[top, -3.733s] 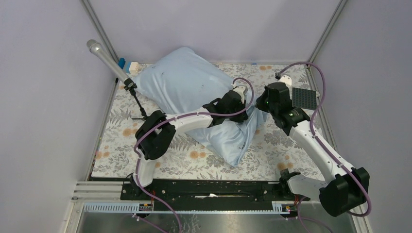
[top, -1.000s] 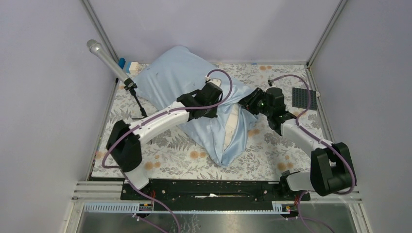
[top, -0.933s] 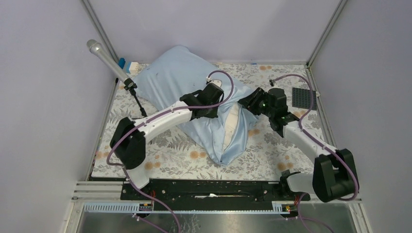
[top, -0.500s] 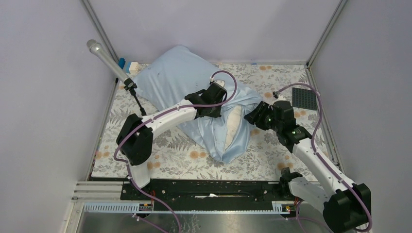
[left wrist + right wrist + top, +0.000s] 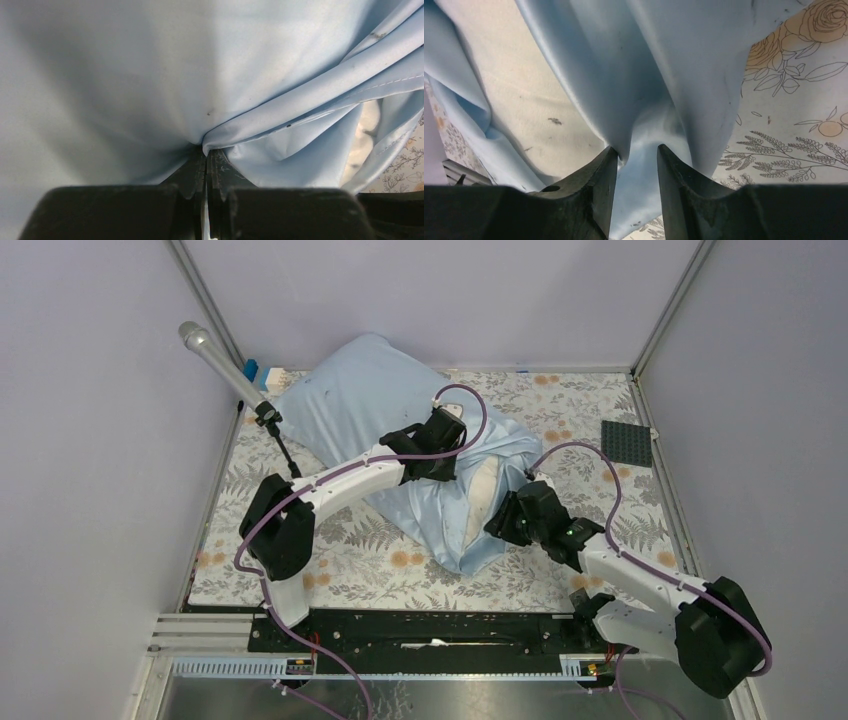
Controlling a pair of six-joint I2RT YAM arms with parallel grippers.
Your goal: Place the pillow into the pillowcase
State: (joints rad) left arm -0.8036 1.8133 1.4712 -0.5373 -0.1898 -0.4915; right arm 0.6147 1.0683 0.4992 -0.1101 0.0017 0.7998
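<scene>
The pillow (image 5: 524, 90) lies almost wholly inside the pillowcase (image 5: 370, 405). Its long axis runs slantwise across the surface (image 5: 600, 410), from the case's closed far-left end to its open mouth at the near-right end. Only a cream strip shows in that mouth.

The left tool (image 5: 206, 150) is clamped tight on a pucker of blue fabric on the upper lip of the mouth, on the side toward the closed end. The right tool (image 5: 636, 150) sits at the mouth's outer near-right edge. Its jaws are parted astride a hanging fold of the case, with the bare pillow just beside that fold, and the fold does not look pinched.

The mouth is nearer the right arm, so by my judgement the next move turns on this: the exposed pillow end lies between the two tools, and the loose lip has to travel away from the closed end to cover it.

The arms hide part of the mouth from above. How much pillow lies under the bunched lip, and whether the lower lip is trapped beneath it, cannot be made out.
</scene>
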